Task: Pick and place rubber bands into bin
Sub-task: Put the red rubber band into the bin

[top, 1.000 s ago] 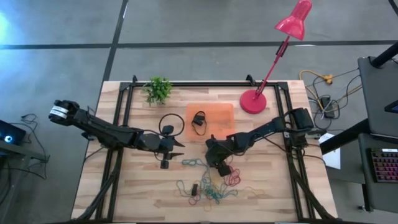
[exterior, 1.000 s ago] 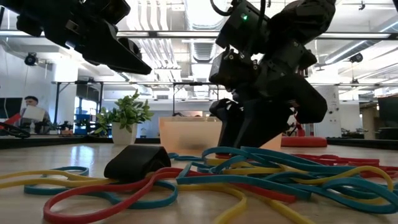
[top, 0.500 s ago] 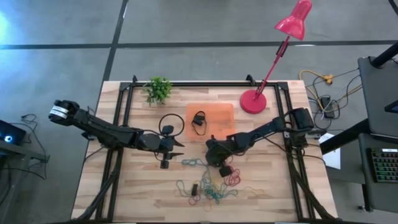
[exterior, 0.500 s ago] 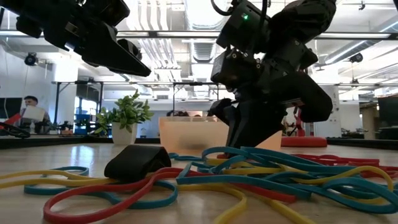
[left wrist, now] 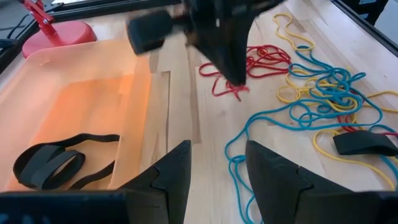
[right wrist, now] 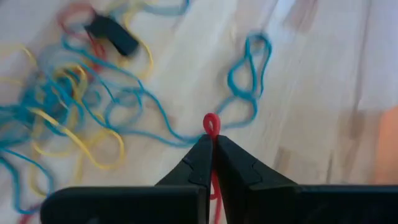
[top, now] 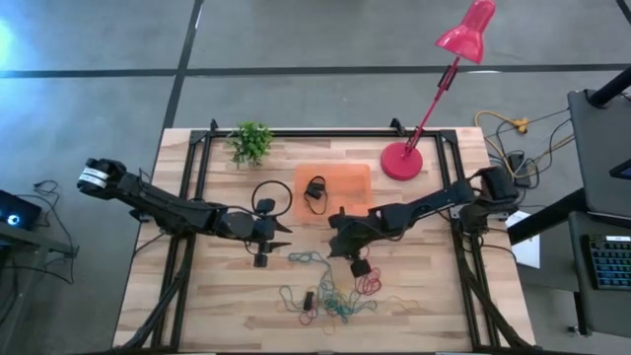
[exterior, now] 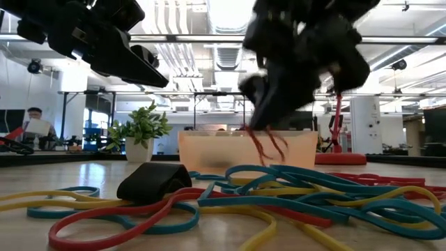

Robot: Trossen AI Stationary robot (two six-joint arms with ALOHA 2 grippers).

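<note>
While my right gripper [right wrist: 212, 144] is clamped on a red band [right wrist: 211, 124], I lift clear before crossing to the bin [top: 347, 177]; left jaws stand apart.

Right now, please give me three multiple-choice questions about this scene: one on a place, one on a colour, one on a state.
1. Where does the black band lie?
A. in the bin
B. under the plant
C. on the lamp base

2. What colour is the band in the right gripper?
A. blue
B. red
C. yellow

3. How is the left gripper?
A. shut on a band
B. open, holding nothing
C. inside the tray

Answers:
1 A: the high view shows it inside the orange tray.
2 B: a red loop sticks out past the closed fingertips.
3 B: its fingers stand apart over bare wood.
</note>
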